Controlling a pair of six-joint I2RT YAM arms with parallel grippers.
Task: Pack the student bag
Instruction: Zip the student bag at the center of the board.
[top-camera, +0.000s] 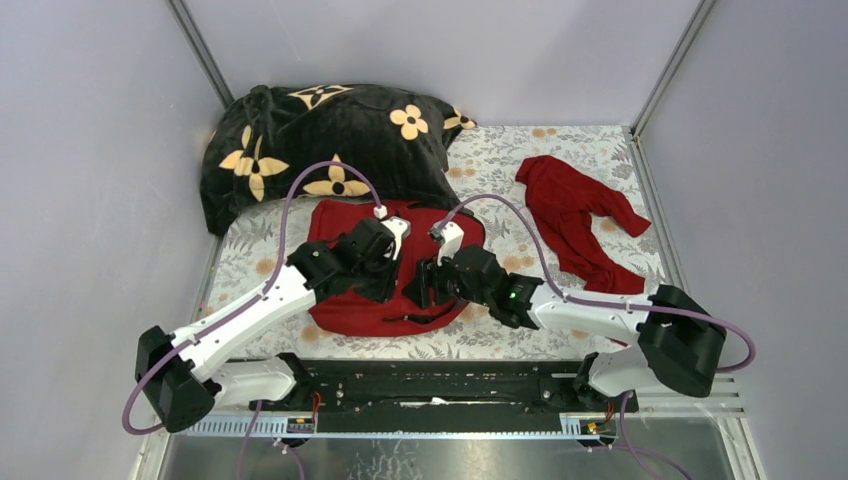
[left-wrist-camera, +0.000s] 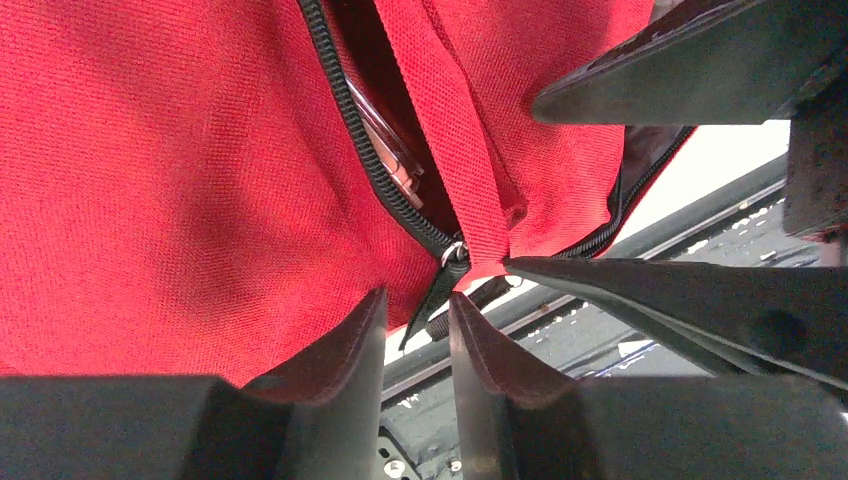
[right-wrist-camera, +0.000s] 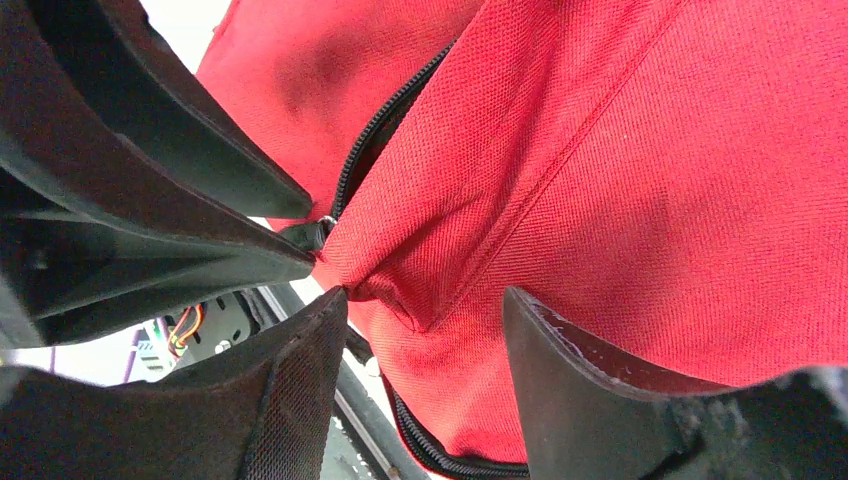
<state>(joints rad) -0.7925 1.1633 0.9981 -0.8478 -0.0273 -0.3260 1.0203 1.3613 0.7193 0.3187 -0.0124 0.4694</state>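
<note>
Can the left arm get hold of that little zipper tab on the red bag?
Probably yes: the zipper tab hangs right between the left hand's parted fingers, nothing in between, though the right hand crowds close.

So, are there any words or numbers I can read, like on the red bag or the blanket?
No readable text anywhere.
The backpack shows plain red cloth and black zippers, no label.
The blanket has only flower shapes, no letters.
</note>
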